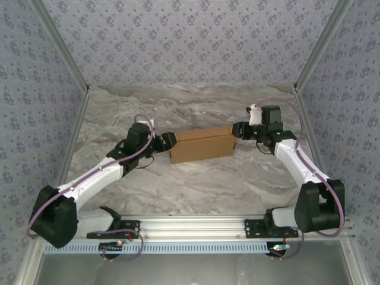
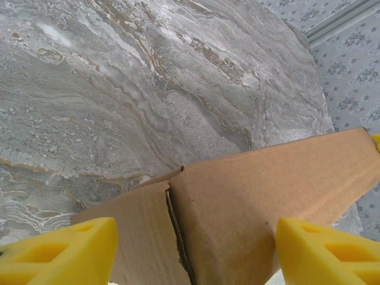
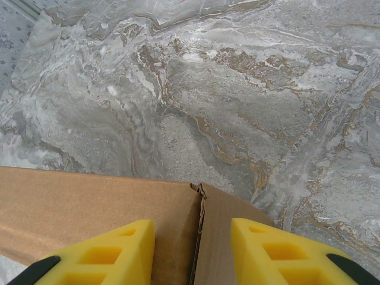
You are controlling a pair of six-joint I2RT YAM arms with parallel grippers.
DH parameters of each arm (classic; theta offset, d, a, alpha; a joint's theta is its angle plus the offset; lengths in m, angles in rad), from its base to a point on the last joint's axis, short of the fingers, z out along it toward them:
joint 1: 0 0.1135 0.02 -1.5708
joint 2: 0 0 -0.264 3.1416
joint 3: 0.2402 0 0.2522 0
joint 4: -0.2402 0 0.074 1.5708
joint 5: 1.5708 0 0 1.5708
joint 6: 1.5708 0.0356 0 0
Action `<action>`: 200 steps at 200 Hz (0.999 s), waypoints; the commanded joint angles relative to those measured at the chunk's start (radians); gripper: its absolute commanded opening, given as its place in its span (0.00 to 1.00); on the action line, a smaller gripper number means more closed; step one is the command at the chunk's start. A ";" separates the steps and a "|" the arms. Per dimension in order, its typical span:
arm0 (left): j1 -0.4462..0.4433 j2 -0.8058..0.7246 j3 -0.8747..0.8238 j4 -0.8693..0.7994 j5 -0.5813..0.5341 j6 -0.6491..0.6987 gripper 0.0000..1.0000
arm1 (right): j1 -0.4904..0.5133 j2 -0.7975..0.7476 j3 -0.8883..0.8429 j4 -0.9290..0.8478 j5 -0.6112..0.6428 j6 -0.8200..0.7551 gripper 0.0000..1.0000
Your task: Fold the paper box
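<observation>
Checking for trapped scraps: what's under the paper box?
The paper box appears to rest on the marble table, which shows bare around it. The patch directly beneath is covered.

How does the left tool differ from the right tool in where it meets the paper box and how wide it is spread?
The left tool is at the left end of the paper box, the right tool at its right end. The left tool's fingers stand wide apart with broad cardboard between them; the right tool's sit closer, either side of an end seam. Both are open with yellow fingers.
</observation>
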 commanded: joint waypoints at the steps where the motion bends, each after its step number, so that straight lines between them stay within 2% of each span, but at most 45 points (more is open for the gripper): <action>1: 0.013 -0.039 0.015 -0.018 0.061 -0.014 0.71 | -0.001 0.023 -0.053 -0.147 0.093 -0.001 0.39; 25: 0.024 -0.065 -0.022 -0.010 0.076 -0.044 0.70 | 0.002 0.022 -0.050 -0.149 0.099 -0.003 0.39; 80: 0.060 -0.050 -0.122 -0.016 0.084 -0.071 0.43 | 0.005 0.035 -0.079 -0.139 0.116 -0.003 0.38; 106: 0.060 -0.030 -0.177 0.013 0.108 -0.090 0.35 | 0.005 0.036 -0.112 -0.127 0.113 0.011 0.37; 153: 0.061 -0.023 -0.197 0.060 0.098 -0.101 0.32 | -0.003 0.040 -0.171 -0.071 0.060 0.058 0.30; 182: 0.062 -0.008 -0.142 0.060 0.099 -0.095 0.32 | -0.003 0.038 -0.161 -0.047 -0.002 0.086 0.27; 200: 0.061 0.001 -0.126 0.069 0.117 -0.098 0.35 | -0.005 0.022 -0.156 -0.048 -0.015 0.090 0.28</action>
